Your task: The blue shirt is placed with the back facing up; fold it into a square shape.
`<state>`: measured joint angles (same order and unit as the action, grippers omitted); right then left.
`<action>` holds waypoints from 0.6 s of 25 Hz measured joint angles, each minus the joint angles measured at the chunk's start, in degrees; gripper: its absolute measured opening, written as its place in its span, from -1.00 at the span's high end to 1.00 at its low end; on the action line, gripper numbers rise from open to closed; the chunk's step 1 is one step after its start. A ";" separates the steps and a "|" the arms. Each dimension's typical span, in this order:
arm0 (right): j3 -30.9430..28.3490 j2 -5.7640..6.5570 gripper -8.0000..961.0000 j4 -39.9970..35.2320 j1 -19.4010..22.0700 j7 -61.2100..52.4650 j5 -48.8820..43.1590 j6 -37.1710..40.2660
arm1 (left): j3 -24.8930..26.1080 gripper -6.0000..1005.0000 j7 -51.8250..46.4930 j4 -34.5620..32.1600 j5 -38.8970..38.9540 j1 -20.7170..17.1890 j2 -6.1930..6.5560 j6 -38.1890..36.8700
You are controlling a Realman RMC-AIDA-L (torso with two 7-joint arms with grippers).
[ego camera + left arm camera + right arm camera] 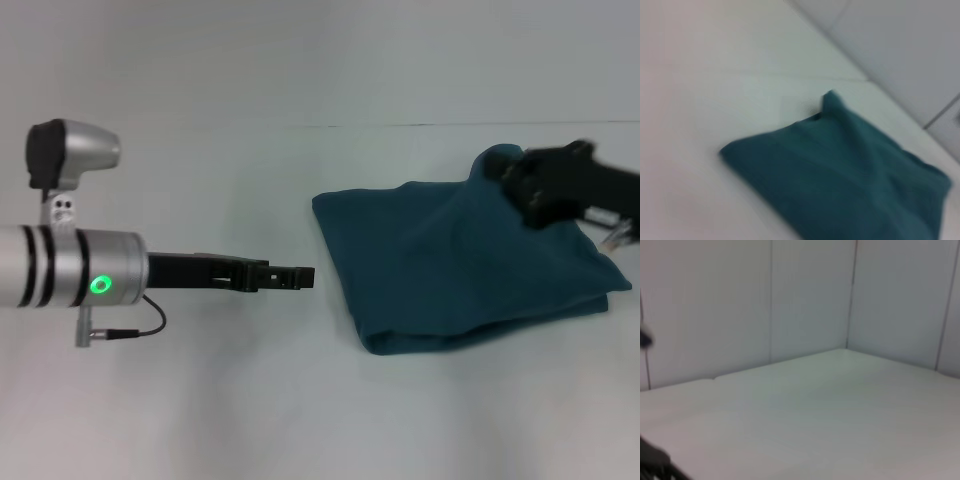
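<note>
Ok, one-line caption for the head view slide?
Right claw moves empty above the blue shirt at its far corner; left claw hovers beside it.

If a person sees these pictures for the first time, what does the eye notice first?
First comes the dark teal-blue fabric shirt, lying folded on the white table, right of centre. The right claw is empty above the shirt's raised far corner. The left claw hangs over bare table just left of the shirt, apart from it.
</note>
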<state>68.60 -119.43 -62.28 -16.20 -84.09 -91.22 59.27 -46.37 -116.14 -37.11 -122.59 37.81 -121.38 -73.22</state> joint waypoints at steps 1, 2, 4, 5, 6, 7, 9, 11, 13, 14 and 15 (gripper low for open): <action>-1.43 -0.10 0.83 -2.77 0.42 -2.67 -1.86 1.39 | -0.13 -0.78 -2.98 1.50 -1.51 1.36 0.28 1.56; -4.57 -0.22 0.81 -7.93 0.85 -8.88 -5.86 4.82 | -0.20 -0.77 -8.48 3.85 -3.91 3.55 0.61 4.13; -6.14 -0.22 0.78 -10.15 0.68 -12.00 -7.75 6.70 | -0.22 -0.77 -12.25 4.92 -5.20 4.78 0.77 5.68; -7.67 -0.17 0.76 -12.07 0.38 -14.92 -9.56 8.14 | -0.24 -0.76 -14.36 5.50 -5.87 5.47 0.89 6.44; -9.29 -0.15 0.75 -14.01 -0.07 -18.14 -11.62 9.73 | -0.25 -0.76 -17.50 6.28 -6.71 6.62 1.11 7.36; -10.43 -0.14 0.73 -15.27 -0.51 -20.63 -13.20 10.95 | -0.26 -0.75 -20.71 7.22 -7.20 7.96 1.38 7.72; -12.26 -0.17 0.69 -17.06 -1.44 -25.00 -16.07 12.87 | -0.27 -0.74 -22.23 7.78 -7.34 8.73 1.51 7.74; -13.54 -0.22 0.66 -18.29 -2.33 -29.28 -18.91 14.08 | -0.28 -0.74 -24.80 9.11 -7.41 10.19 1.62 7.78; -14.30 -0.19 0.63 -18.84 -3.18 -32.52 -21.82 14.38 | -0.37 -0.73 -26.94 10.53 -7.75 11.55 1.62 7.95; -14.62 -0.18 0.61 -18.93 -3.45 -33.46 -22.88 14.42 | -0.58 -0.72 -28.13 11.37 -8.11 12.27 1.57 8.10; -14.91 -0.17 0.55 -18.95 -3.64 -33.78 -23.75 14.45 | -0.98 -0.72 -29.46 11.93 -8.61 12.90 1.53 8.36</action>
<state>53.69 -119.59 -81.23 -19.84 -117.87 -114.97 73.72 -47.34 -145.60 -25.17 -131.20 50.71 -119.85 -64.86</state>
